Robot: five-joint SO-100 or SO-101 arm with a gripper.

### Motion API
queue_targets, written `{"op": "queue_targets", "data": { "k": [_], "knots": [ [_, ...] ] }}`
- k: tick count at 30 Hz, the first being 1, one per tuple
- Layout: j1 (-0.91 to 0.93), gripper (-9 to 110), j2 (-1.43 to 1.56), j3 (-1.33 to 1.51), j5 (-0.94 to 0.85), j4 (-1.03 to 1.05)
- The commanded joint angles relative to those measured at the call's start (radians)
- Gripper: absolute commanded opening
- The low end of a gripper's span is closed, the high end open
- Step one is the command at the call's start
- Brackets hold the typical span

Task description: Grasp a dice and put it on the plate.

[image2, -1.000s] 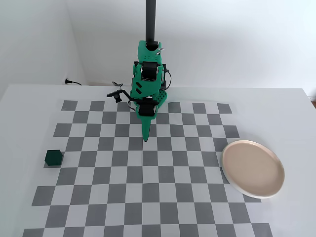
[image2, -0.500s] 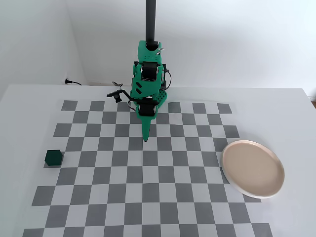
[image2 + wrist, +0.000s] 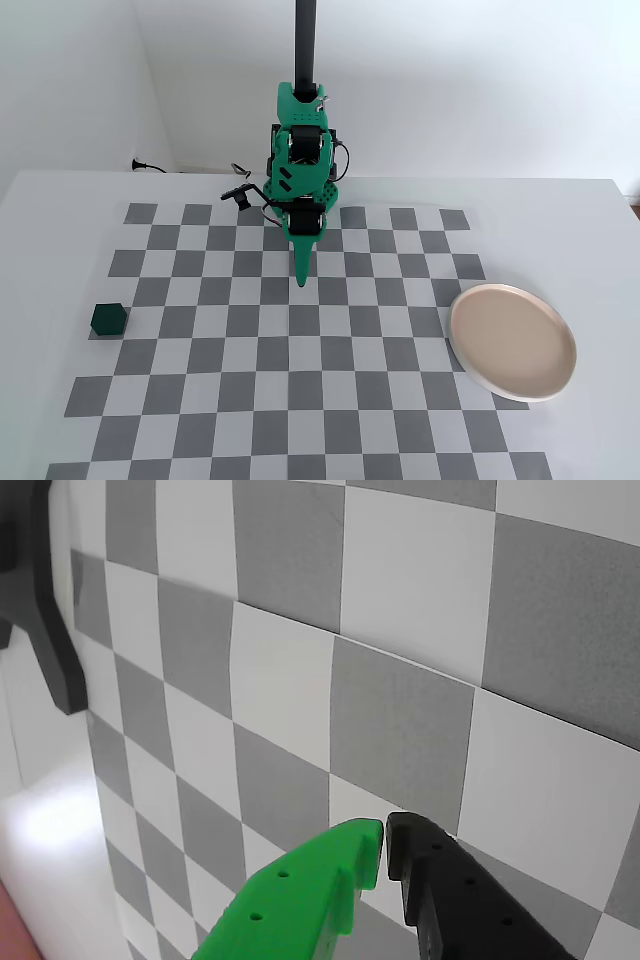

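Dice [image 3: 108, 320]: near table's left edge. Plate [image 3: 512, 342]: near right edge. Gripper [image 3: 302, 280]: mid-table, jaws closed, empty.

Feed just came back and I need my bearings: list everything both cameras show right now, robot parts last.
Dice: one, dark green, left edge of the checkerboard in the fixed view, clear of the arm.
Plate: one, beige-pink with a paler rim, right edge of the board in the fixed view, nothing on it.
Checkerboard: one, grey and white squares, covering the middle of the table.
Table: one, white, against a white wall.
Cable: one, dark, at the table's back left.
Arm: one, green and black, at the board's back edge.
Gripper: one, green and black fingers, tips together, holding nothing, above the board.
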Motion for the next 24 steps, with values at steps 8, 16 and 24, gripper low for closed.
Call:
{"op": "queue_targets", "data": {
  "k": [8, 16, 24],
  "knots": [
    [0.063, -4, 0.014, -0.018, -0.379, -0.146],
    [0.075, -4, 0.011, -0.028, -0.517, -0.259],
    [0.061, -4, 0.012, -0.026, -0.877, -0.344]
  ]
}}
